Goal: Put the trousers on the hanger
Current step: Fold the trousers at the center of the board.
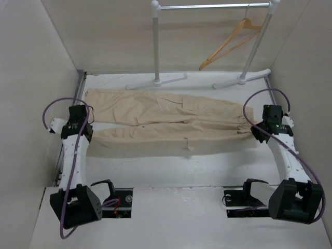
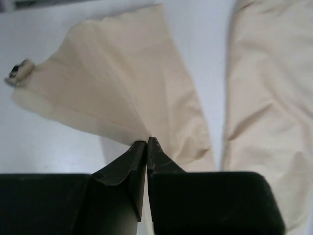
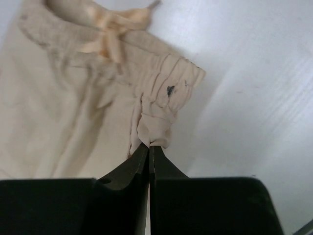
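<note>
The beige trousers [image 1: 166, 116] lie spread across the white table, waistband to the right, leg ends to the left. My left gripper [image 1: 84, 128] is shut on the hem of the near leg [image 2: 122, 93], pinching the cloth at its tips. My right gripper [image 1: 258, 129] is shut on the gathered corner of the elastic waistband [image 3: 161, 105], which has a small dark mark and a tied drawstring. The wooden hanger [image 1: 231, 44] hangs by its hook from the rail at the back right, apart from the trousers.
The white garment rail [image 1: 212, 6] stands at the back on two posts with feet [image 1: 155, 80] on the table. Beige walls close in left, right and behind. The far leg [image 2: 269, 107] lies beside the held one.
</note>
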`<action>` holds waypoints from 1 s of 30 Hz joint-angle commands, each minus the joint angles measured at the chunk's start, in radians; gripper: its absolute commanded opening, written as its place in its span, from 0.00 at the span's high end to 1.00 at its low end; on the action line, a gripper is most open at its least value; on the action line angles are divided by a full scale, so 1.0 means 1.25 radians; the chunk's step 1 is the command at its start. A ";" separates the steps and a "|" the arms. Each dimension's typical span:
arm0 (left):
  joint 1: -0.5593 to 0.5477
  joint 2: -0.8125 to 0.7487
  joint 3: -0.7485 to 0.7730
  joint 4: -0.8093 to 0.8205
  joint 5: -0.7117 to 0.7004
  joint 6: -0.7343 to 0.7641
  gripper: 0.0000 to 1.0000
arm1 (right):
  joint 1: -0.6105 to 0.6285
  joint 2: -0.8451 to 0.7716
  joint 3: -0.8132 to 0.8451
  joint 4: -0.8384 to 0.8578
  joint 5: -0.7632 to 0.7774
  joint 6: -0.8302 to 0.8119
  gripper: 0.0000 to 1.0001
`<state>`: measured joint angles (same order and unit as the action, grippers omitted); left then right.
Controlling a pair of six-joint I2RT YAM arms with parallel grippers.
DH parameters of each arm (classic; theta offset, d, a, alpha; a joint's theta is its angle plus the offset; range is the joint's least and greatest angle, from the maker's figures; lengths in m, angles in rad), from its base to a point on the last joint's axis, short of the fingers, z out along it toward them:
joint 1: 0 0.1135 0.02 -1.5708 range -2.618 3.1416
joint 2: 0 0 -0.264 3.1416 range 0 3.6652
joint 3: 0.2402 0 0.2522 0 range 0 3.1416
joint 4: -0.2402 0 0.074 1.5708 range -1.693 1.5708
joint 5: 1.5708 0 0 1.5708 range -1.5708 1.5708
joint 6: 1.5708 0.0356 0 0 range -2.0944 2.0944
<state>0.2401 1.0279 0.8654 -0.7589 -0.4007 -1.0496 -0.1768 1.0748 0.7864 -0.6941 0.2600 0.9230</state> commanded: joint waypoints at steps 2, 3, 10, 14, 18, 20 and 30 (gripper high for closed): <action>-0.007 0.116 0.160 0.104 -0.062 0.042 0.98 | 0.030 0.082 0.141 0.031 0.030 -0.012 0.93; -0.007 0.153 0.196 0.119 -0.066 0.048 0.98 | 0.036 0.108 0.171 0.039 0.029 -0.012 0.93; -0.016 0.442 0.495 0.176 -0.077 0.103 0.98 | 0.041 0.351 0.421 0.066 -0.013 -0.024 0.93; -0.042 0.650 0.729 0.172 -0.077 0.149 0.98 | 0.041 0.506 0.573 0.061 -0.031 -0.032 0.93; -0.061 0.851 0.934 0.137 -0.073 0.168 0.98 | 0.035 0.658 0.718 0.031 -0.047 -0.044 0.92; -0.069 0.949 1.044 0.112 -0.071 0.179 0.97 | 0.032 0.728 0.782 0.021 -0.053 -0.043 0.91; -0.049 0.945 1.040 0.168 -0.021 0.226 0.52 | 0.036 0.818 0.921 0.030 -0.075 -0.060 0.36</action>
<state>0.1543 2.4275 2.2559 -0.6044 -0.4221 -0.8089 -0.1314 2.2097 1.9396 -0.6750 0.1429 0.8749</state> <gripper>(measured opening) 0.474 0.624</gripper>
